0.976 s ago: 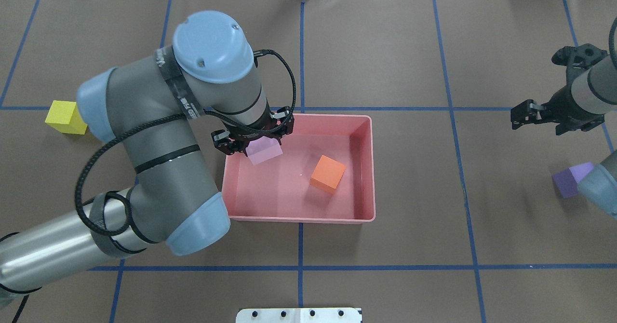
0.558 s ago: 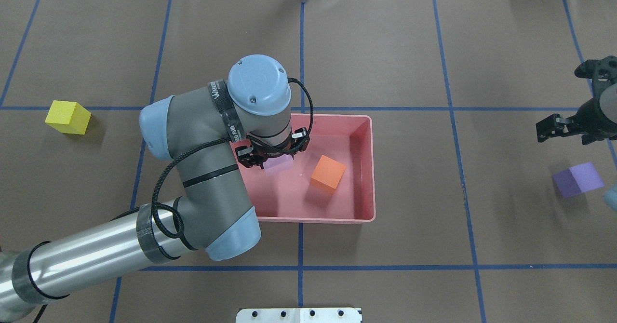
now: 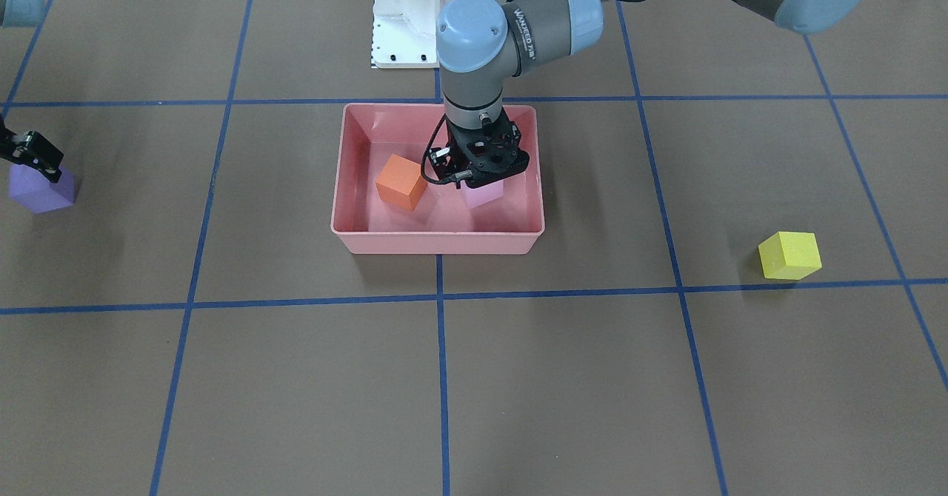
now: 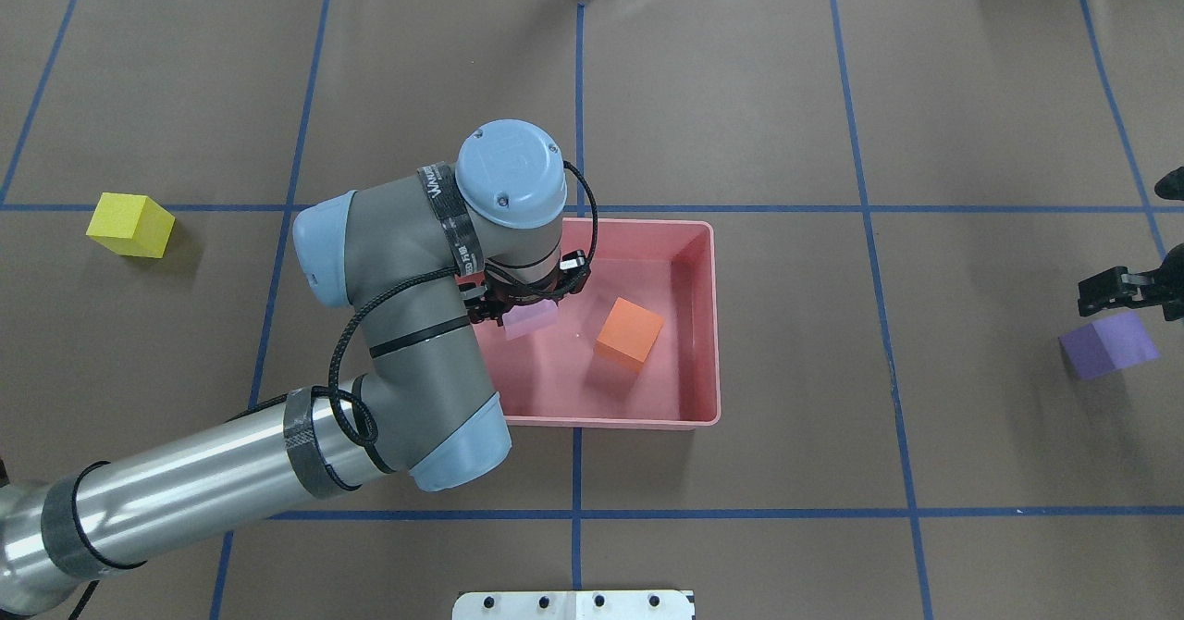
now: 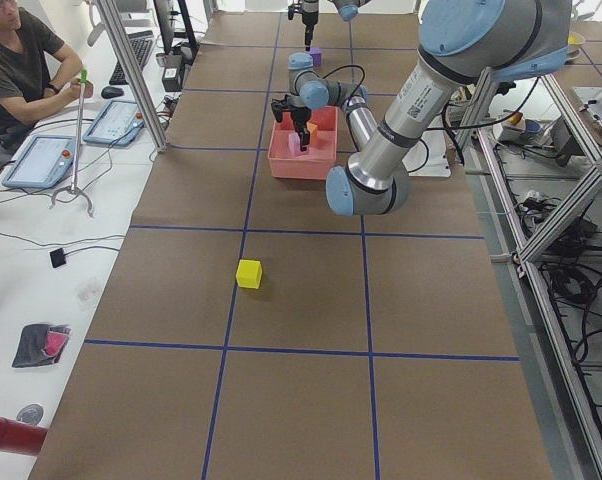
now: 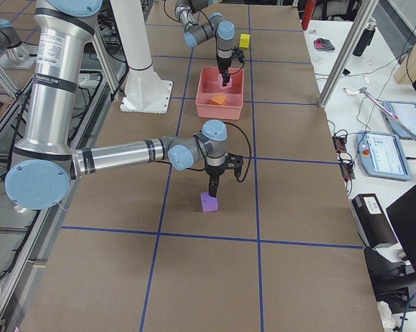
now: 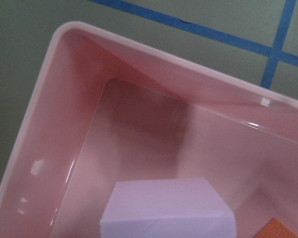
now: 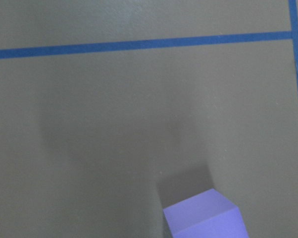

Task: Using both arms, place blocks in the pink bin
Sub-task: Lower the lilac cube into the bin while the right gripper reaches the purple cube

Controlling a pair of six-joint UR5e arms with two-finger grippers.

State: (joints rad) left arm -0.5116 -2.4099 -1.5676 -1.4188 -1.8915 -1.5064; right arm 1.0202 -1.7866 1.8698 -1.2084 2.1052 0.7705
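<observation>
The pink bin (image 4: 708, 324) stands mid-table and holds the orange block (image 4: 629, 333). My left gripper (image 4: 524, 303) reaches down inside the bin, shut on the light pink-lilac block (image 4: 530, 320), low near the bin floor; the block also shows in the front view (image 3: 485, 192) and the left wrist view (image 7: 169, 210). My right gripper (image 3: 37, 161) looks open and hovers just above the dark purple block (image 3: 43, 191), which lies on the table at the overhead view's right edge (image 4: 1108, 345). The yellow block (image 4: 130, 224) lies alone at far left.
Brown paper with blue tape lines covers the table (image 4: 740, 93). The white base pedestal (image 3: 404, 22) stands at the overhead view's bottom edge. An operator (image 5: 21, 60) sits at a side desk with tablets beyond the table's far edge.
My left arm has lowered the lilac block inside the bin. My right gripper has moved right and nearer to the purple block.
</observation>
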